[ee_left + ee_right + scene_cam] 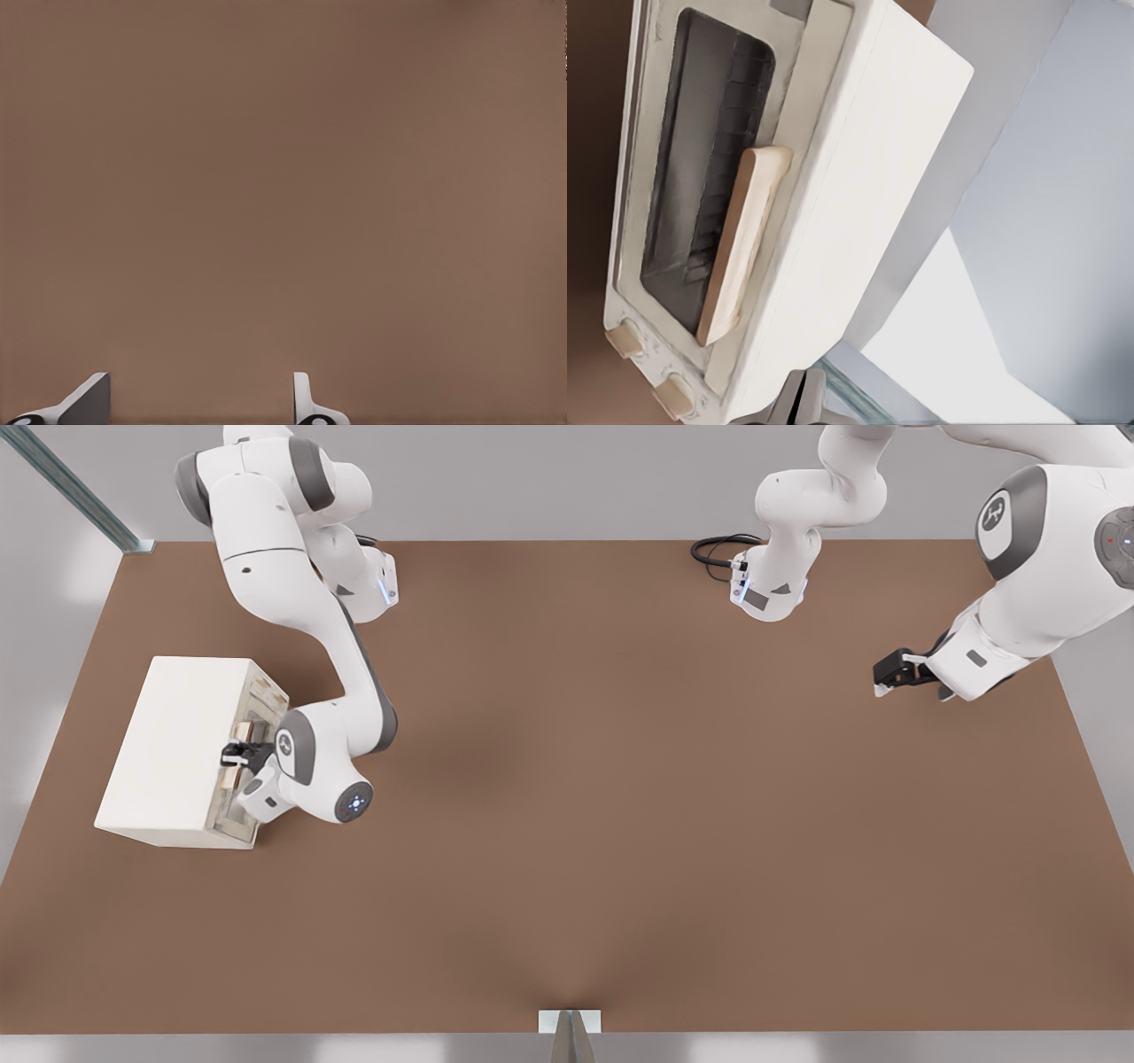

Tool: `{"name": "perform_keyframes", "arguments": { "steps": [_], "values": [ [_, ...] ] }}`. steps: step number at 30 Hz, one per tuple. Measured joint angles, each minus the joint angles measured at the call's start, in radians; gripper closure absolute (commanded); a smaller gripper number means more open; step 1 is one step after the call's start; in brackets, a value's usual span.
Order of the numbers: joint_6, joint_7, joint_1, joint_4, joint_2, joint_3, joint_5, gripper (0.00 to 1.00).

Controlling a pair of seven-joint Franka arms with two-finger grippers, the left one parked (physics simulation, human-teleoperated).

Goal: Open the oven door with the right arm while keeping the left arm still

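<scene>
We see the oven door point(700, 177), a cream frame around a greyish glass window, lying flush against the front of the oven point(173, 748), so it looks shut. Its pale tan bar handle point(742, 243) runs along one long edge of the window, and two round tan knobs point(651, 367) sit past one end of it on the front panel.

The oven is a small cream-white box on the brown table point(620, 824), toward the front view's left, with its windowed front turned toward the table's middle. The claw point(237, 755) is right at that front, at the handle, with the right arm's wrist just behind it. In the right wrist view the two fingers point(799, 398) show pressed together with nothing between them, and the handle lies just beyond their tips. Whether the tips touch the handle we cannot tell.
</scene>
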Motion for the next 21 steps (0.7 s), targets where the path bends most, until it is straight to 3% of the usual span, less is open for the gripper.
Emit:
{"name": "perform_keyframes", "arguments": {
  "steps": [21],
  "values": [
    [0.174,0.245,-0.032,-0.214,-0.015,-0.028,0.007,0.79]
  ]
}}
